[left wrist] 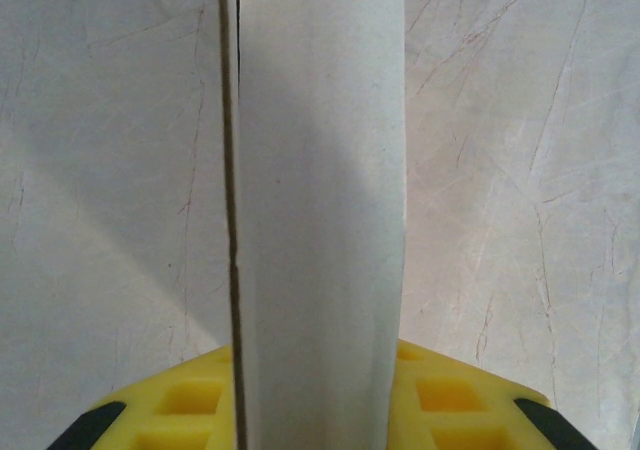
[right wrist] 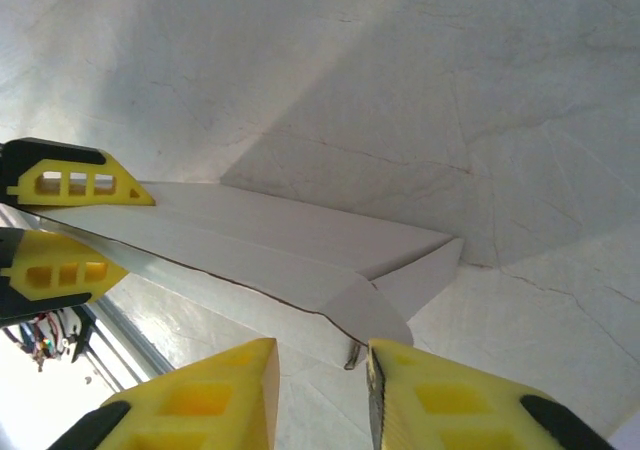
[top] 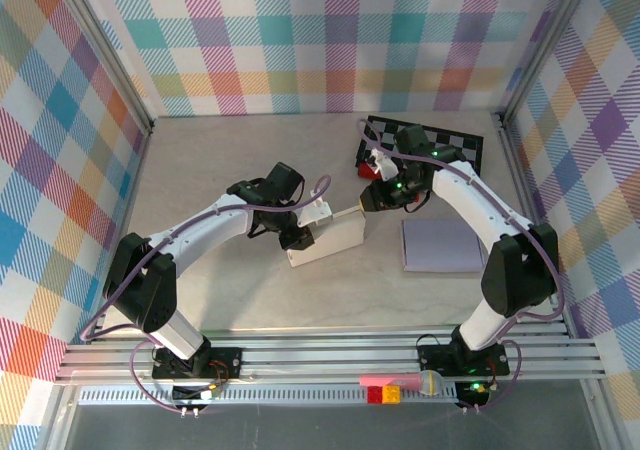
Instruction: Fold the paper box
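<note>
The white paper box (top: 330,238) lies partly folded in the middle of the table. My left gripper (top: 300,234) is shut on its left end; in the left wrist view an upright box panel (left wrist: 320,190) runs between the yellow fingers (left wrist: 450,400). My right gripper (top: 372,198) hovers at the box's far right corner with its jaws apart. In the right wrist view a rounded flap (right wrist: 375,310) of the box (right wrist: 300,240) ends just ahead of the right gripper (right wrist: 320,390), close to its right finger (right wrist: 450,400), and nothing is pinched. The left gripper's fingers (right wrist: 60,175) show at the box's far end.
A lavender sheet (top: 442,245) lies right of the box. A black checkered board (top: 430,138) sits at the back right, with a small red object (top: 367,171) at its near corner. Pink, red and yellow pieces (top: 385,387) rest on the front rail. Plaid walls enclose the table.
</note>
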